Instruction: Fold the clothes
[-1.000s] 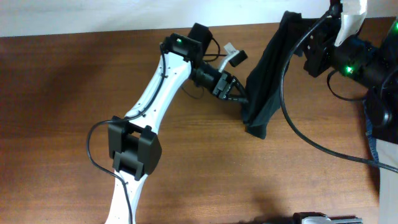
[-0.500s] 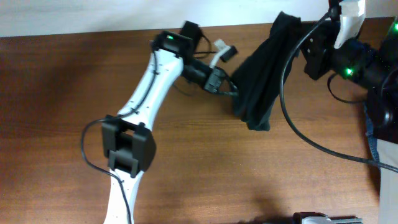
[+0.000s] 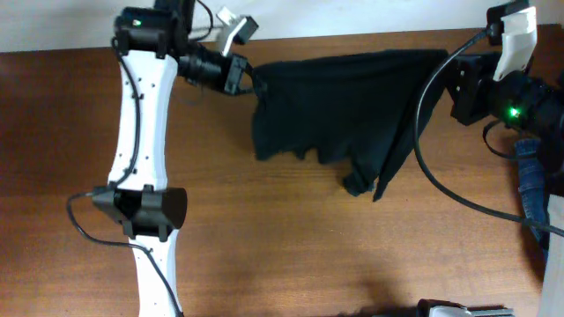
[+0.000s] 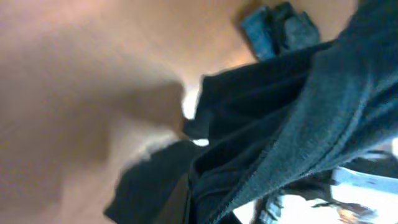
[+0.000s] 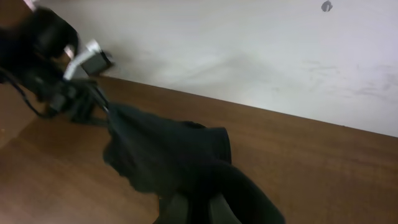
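Observation:
The black T-shirt [image 3: 352, 101] hangs stretched in the air between my two grippers, across the back of the wooden table. Its lower edge sags toward the table at the right. My left gripper [image 3: 251, 79] is shut on the shirt's left corner. My right gripper [image 3: 451, 66] is shut on its right corner. In the left wrist view the dark fabric [image 4: 292, 124] covers the right and lower part of the frame and wraps my fingers. In the right wrist view the shirt [image 5: 168, 155] runs from my fingers to the left gripper [image 5: 102, 109]. No logo shows.
Blue denim jeans [image 3: 529, 176] lie at the table's right edge, also in the left wrist view [image 4: 280, 28]. A white wall [image 5: 249, 50] stands behind the table. Bare brown tabletop [image 3: 308, 246] lies in front of the shirt. Cables hang off the right arm.
My left gripper has swung far left and toward the back, pulling the bunched shirt out into a wide stretched sheet. The right gripper held its place.

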Robot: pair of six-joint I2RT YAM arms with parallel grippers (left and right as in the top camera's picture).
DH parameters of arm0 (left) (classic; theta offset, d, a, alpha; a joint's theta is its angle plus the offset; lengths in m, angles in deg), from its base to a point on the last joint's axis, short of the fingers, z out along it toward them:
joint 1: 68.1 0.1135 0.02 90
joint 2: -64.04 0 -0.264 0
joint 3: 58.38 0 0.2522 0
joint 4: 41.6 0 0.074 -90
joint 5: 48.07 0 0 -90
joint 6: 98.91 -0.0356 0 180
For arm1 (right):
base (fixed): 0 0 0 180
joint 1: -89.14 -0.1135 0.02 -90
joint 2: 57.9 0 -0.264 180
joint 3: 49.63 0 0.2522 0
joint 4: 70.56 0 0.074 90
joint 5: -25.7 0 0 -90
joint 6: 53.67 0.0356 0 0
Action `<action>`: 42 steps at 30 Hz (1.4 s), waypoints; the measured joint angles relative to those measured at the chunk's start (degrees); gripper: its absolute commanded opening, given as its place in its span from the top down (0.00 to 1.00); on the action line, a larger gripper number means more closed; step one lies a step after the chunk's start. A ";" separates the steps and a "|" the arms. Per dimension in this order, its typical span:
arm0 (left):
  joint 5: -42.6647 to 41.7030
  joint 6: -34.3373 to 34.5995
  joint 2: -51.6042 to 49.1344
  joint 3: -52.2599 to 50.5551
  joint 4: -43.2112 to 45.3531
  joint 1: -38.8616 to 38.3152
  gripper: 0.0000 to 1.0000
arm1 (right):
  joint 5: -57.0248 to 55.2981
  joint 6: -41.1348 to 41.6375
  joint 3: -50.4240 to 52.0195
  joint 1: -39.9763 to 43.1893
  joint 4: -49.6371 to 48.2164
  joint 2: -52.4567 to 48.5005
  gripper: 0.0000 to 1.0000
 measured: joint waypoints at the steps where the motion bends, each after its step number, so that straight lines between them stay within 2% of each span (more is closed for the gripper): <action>1: 0.85 0.52 0.00 2.21 -0.11 -0.11 1.00 | 0.00 -0.28 0.00 0.00 0.44 0.02 0.96; 8: 4.81 5.33 0.02 15.52 -0.20 -0.20 1.00 | 0.00 -2.95 0.00 0.00 5.31 0.09 0.96; 12: 8.15 7.63 0.37 18.99 -0.20 -0.20 1.00 | 0.00 -3.80 -0.09 -0.02 5.75 0.42 0.96; 22: 14.10 9.31 6.23 19.15 0.22 -0.20 1.00 | 0.04 -4.57 -9.11 -3.37 5.07 1.44 0.96; 35: 15.43 10.36 19.76 19.21 -0.22 -0.17 1.00 | 0.00 -4.26 -10.14 -6.62 16.59 2.43 0.96; 42: 15.43 11.65 23.47 19.52 -0.22 -0.20 1.00 | 0.00 -1.81 -10.14 -6.62 22.23 3.65 0.96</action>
